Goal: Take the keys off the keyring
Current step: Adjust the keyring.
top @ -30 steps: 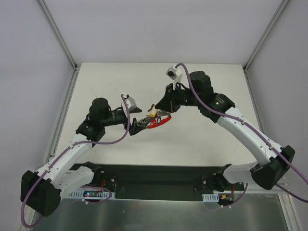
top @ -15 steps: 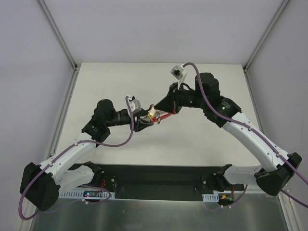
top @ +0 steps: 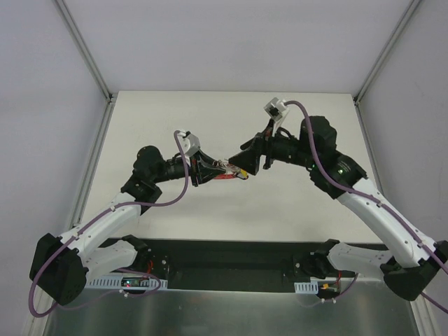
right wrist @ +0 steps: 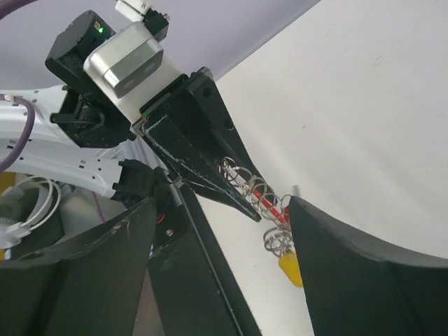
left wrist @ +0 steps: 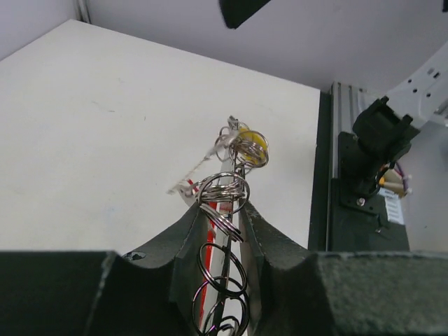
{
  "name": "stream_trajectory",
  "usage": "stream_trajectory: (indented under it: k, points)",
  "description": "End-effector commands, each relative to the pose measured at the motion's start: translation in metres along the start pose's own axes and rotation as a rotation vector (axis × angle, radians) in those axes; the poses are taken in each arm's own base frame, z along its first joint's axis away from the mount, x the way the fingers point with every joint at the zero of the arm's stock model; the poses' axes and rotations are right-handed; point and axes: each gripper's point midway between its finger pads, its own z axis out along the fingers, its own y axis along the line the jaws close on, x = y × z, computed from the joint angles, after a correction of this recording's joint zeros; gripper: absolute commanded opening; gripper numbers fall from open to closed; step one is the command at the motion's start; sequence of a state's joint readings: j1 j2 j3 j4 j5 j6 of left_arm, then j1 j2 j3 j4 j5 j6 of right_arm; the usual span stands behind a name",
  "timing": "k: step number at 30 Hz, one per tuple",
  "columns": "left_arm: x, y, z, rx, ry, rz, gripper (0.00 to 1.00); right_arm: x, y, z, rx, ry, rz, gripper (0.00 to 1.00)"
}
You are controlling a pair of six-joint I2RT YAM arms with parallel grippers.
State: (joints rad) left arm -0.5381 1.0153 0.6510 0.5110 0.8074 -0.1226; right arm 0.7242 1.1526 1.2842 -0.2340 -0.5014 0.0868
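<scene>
Nothing looks removed yet: the keys [left wrist: 240, 143] hang bunched on the keyring [left wrist: 222, 190], which the left hand [left wrist: 224, 210] pinches above the middle of the tabletop [left wrist: 84, 126]. The right hand [right wrist: 217, 210], fingers spread wide, sits just right of it, gripping nothing.

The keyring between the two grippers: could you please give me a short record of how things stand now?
keyring: chain of small rings with a red piece, held over the table
left gripper: shut on the keyring
right gripper: open, fingers either side of the bunch
keys: on the ring, just past the left fingertips
yellow piece: beside the keys
</scene>
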Motion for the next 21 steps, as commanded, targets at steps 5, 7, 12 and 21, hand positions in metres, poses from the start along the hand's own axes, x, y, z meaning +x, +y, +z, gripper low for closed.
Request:
stream_trajectory:
  k: [5,7,12,21]
  points:
    - [-0.041,0.012,-0.015,-0.195,-0.236,0.095,0.0,-0.027,-0.015,-0.042,0.185,-0.264,0.0,0.83]
    - [-0.046,0.016,-0.022,-0.258,-0.222,0.248,0.0,-0.018,-0.026,-0.038,0.235,-0.245,0.101,0.82]
    - [-0.037,0.019,-0.031,-0.344,-0.086,0.494,0.0,0.017,-0.05,-0.03,0.355,-0.113,0.274,0.8]
    - [-0.033,0.008,-0.038,-0.341,0.064,0.863,0.0,0.03,-0.062,-0.016,0.373,-0.045,0.559,0.79]
